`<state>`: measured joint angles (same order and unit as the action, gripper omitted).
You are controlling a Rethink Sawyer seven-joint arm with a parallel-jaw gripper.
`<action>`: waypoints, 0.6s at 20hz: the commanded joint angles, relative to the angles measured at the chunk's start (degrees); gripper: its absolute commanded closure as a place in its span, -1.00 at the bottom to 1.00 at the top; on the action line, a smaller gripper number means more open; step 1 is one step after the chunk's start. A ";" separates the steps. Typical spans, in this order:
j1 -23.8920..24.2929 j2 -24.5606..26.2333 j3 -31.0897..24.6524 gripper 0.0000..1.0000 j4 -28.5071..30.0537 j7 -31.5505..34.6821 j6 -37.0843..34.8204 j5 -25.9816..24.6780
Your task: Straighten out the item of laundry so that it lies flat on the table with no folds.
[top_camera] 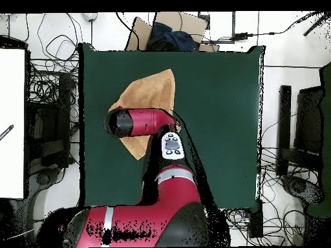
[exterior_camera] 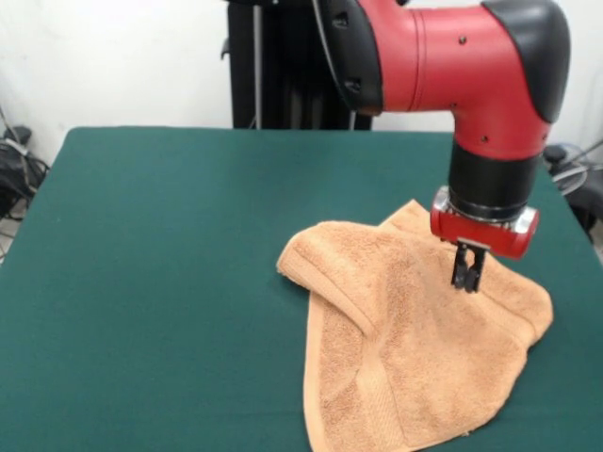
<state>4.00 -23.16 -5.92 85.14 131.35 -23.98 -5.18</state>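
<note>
The light orange-tan towel [exterior_camera: 405,339] lies crumpled on the right half of the green table [exterior_camera: 141,235]. Its left part is folded over in a thick ridge, and a woven band runs down its lower left. My gripper [exterior_camera: 467,281] hangs from the red arm over the towel's right part. Its fingers are shut together, with the tips at the cloth's surface. I cannot tell whether any cloth is pinched between them. In the overhead view the towel [top_camera: 153,90] lies near the table's [top_camera: 220,116] far left, and the arm's head [top_camera: 129,123] hides the gripper and part of the towel.
Green table surface stretches left of the towel in the front view. The towel's right edge lies close to the table's right edge [exterior_camera: 575,235]. Cables and dark equipment [top_camera: 48,116] lie on the floor around the table. A cardboard box [top_camera: 169,29] stands beyond its far edge.
</note>
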 commanded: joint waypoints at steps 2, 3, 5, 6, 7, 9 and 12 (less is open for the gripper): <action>2.02 2.79 -2.93 1.00 -5.20 -4.98 -8.49 -2.45; 2.14 2.90 -3.03 1.00 -5.94 -5.37 -9.30 -2.50; 2.33 2.80 -3.28 1.00 -6.04 -5.34 -9.70 -2.40; 2.43 3.06 -3.43 1.00 -6.40 -5.43 -9.78 -2.45; 2.54 3.68 -3.64 1.00 -6.93 -5.45 -9.87 -2.41; 2.72 5.19 -3.95 1.00 -8.45 -5.61 -9.88 -2.51; 2.57 7.14 -3.98 1.00 -10.28 -5.32 -9.15 -2.75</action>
<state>5.23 -19.69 -5.92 79.11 131.35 -29.27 -5.19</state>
